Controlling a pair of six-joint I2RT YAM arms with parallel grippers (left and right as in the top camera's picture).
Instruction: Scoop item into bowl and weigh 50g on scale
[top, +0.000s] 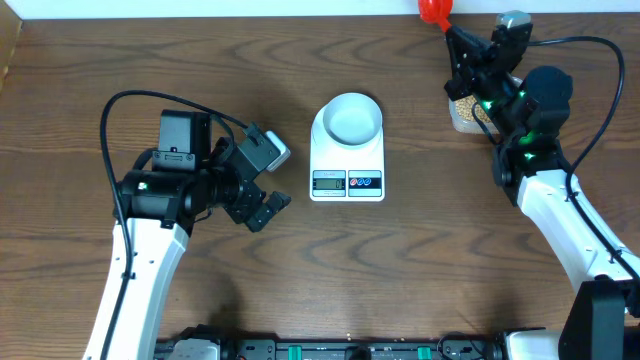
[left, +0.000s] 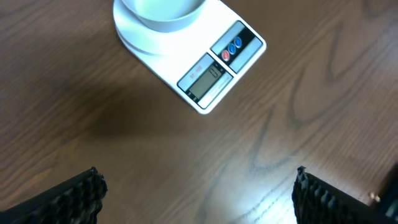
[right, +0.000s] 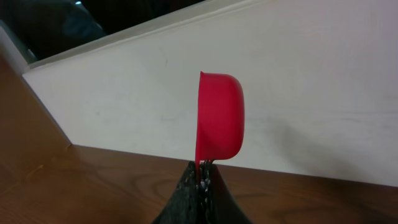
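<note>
Red plastic scoop (right: 219, 117) pinched by right gripper (right: 202, 179) at bench's far right corner; left gripper (left: 199, 190) spread beside white flat scale (top: 347, 160) bearing pale round bowl (top: 352, 120).

red scoop (right: 219, 118): handle pinched between the right fingers (right: 186, 199), cup standing on edge just above their tips, flat rim facing left in the wrist view
clear tub (top: 461, 113): near the right fingers, back from their tips, mostly hidden
table (left: 124, 143): brown wood grain, below and between the left fingers (left: 74, 199)
white wall (right: 311, 93): beyond the right fingers, behind the scoop
</note>
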